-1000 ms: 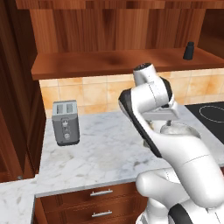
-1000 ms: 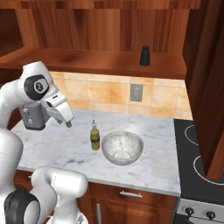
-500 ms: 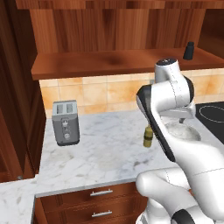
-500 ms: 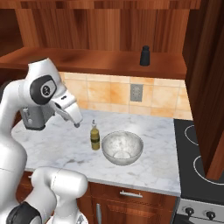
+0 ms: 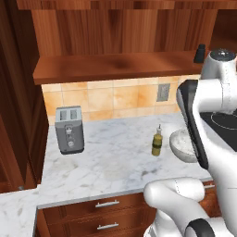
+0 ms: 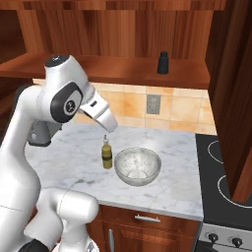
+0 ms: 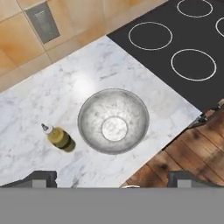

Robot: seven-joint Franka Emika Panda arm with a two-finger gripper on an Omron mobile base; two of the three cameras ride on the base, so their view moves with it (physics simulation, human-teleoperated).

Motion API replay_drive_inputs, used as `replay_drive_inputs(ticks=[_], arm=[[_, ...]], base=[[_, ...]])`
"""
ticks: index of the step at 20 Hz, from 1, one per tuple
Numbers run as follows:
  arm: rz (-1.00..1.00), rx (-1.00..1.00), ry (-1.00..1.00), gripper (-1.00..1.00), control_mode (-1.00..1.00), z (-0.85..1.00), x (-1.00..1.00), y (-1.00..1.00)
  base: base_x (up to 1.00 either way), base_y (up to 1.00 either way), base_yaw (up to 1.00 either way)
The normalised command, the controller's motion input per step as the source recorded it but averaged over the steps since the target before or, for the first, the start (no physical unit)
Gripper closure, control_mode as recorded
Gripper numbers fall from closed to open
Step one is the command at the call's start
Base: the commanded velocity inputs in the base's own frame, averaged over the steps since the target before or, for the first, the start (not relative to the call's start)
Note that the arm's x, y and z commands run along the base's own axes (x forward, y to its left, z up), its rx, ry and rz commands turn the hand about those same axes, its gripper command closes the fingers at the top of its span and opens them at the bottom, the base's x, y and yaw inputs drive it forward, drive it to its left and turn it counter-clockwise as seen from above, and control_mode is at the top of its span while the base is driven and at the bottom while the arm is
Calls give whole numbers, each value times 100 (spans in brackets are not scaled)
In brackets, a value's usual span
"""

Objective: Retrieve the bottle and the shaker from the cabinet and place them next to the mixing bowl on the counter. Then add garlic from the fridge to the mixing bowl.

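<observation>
**Bottle beside the bowl, shaker on the shelf**

Marble counter (image 6: 74,147) runs below a tan tiled wall, and we take the mixing bowl (image 6: 138,166) as our landmark. It sits upright on the white top, empty, its speckled inside plain from above (image 7: 113,120). The bottle (image 6: 107,153) stands just beside the bowl, on the side away from the stove, upright and not touching it; from the left base view we see it (image 5: 157,142) between the bowl (image 5: 183,144) and the toaster (image 5: 69,129), much nearer the bowl. From the hand view it (image 7: 59,138) shows cap and shoulder, close to the bowl's rim.

Up and behind the bowl, the shaker (image 6: 163,62) stands on the plank shelf of the cabinet (image 6: 123,69), well apart from everything on the counter; we find it again at the shelf's end (image 5: 200,53).

Our gripper (image 7: 113,183) hangs high above the bowl, looking down on it, jaws spread wide and holding nothing. A black cooktop (image 7: 175,48) lies beyond the bowl, and a wall outlet (image 6: 153,104) sits in the tiles behind it.
</observation>
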Motion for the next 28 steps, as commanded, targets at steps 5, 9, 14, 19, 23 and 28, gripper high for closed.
replay_drive_inputs(ticks=[5, 9, 14, 19, 23, 28], arm=[[24, -4, -19, -100, -100, 78, 23, -59], [8, -12, -11, -100, -100, 82, 28, -32], [0, -11, -2, -100, -100, 37, 48, -13], [7, -3, -10, -100, -100, 2, 71, -23], [15, -15, -10, -100, -100, 8, 71, -27], [1, -3, 2, -100, -100, 3, 54, -48]], base=[[0, 0, 0], [0, 0, 0], [0, 0, 0], [0, 0, 0], [0, 0, 0], [0, 0, 0]])
